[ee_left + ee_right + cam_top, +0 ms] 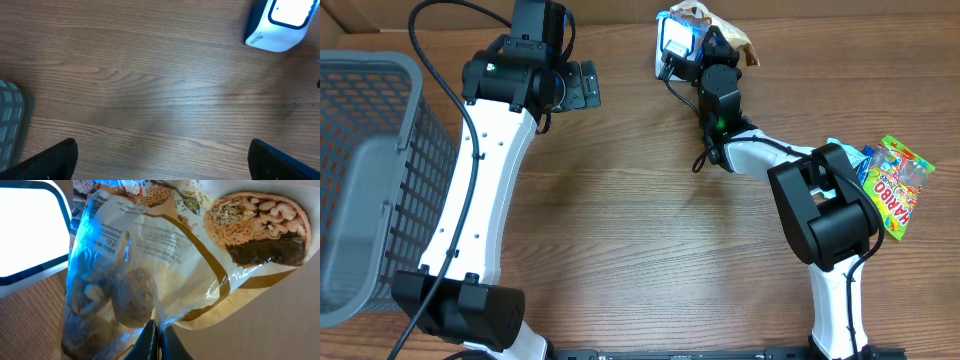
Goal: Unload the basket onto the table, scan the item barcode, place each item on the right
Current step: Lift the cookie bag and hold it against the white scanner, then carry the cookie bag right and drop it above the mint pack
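The item is a clear bag of dried mushrooms (pixel 130 290) with a tan printed panel and a white barcode label (pixel 112 225) near its top left. My right gripper (pixel 157 330) is shut on the bag's lower edge. It holds the bag beside the scanner (pixel 30 230), whose window glows white. From overhead the bag (pixel 725 30) hangs at the far centre, right of the lit scanner (pixel 675 40). My left gripper (pixel 582 85) stands open over bare wood, left of the scanner (pixel 277 25), with nothing between its fingers (pixel 55 160).
A grey plastic basket (pixel 370 170) fills the left side; its corner (pixel 10 115) shows in the left wrist view. A colourful Haribo candy bag (pixel 900 185) lies at the right edge beside the right arm's elbow.
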Controlling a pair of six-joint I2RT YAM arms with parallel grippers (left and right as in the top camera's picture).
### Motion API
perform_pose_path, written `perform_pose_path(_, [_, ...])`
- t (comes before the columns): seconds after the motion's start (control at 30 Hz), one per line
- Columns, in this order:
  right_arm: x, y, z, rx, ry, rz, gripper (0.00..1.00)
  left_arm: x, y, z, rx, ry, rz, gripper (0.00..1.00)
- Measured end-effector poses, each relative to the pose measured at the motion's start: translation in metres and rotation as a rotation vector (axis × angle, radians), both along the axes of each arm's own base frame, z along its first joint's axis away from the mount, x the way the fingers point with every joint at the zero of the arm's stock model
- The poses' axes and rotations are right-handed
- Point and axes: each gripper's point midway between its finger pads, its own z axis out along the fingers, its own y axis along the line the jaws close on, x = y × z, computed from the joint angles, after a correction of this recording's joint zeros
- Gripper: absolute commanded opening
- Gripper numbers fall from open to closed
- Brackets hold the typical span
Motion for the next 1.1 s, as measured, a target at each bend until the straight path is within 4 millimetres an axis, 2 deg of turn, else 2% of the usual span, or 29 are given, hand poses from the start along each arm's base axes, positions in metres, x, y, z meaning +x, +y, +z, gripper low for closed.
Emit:
perform_pose_path(0.3, [0.0, 0.002, 0.003, -0.025, -0.011, 0.011, 0.04, 0.0, 0.0, 0.0, 0.0, 0.0, 0.0, 1.0])
perform_pose_path(0.53, [-0.005, 0.0, 0.05, 0.043, -0.209, -0.004, 0.04, 0.0, 0.0, 0.0, 0.0, 0.0, 0.0, 1.0])
perform_pose_path(0.63, [-0.009, 0.004, 0.055, 0.056, -0.227, -0.021, 0.04, 0.0, 0.0, 0.0, 0.0, 0.0, 0.0, 1.0])
perform_pose_path(0.73, [-0.018, 0.025, 0.051, 0.06, -0.209, -0.017, 0.04, 0.0, 0.0, 0.0, 0.0, 0.0, 0.0, 1.0])
perform_pose_path(0.93, [-0.055, 0.108, 0.041, 0.059, -0.167, 0.108, 0.04, 0.0, 0.0, 0.0, 0.0, 0.0, 0.0, 1.0])
perform_pose_path(1.03, [-0.071, 0.143, 0.011, -0.017, -0.047, 0.166, 0.04, 0.0, 0.0, 0.0, 0.0, 0.0, 0.0, 1.0])
perform_pose_path(1.1, [-0.079, 0.153, -0.01, -0.056, 0.032, 0.181, 0.04, 0.0, 0.0, 0.0, 0.0, 0.0, 0.0, 1.0])
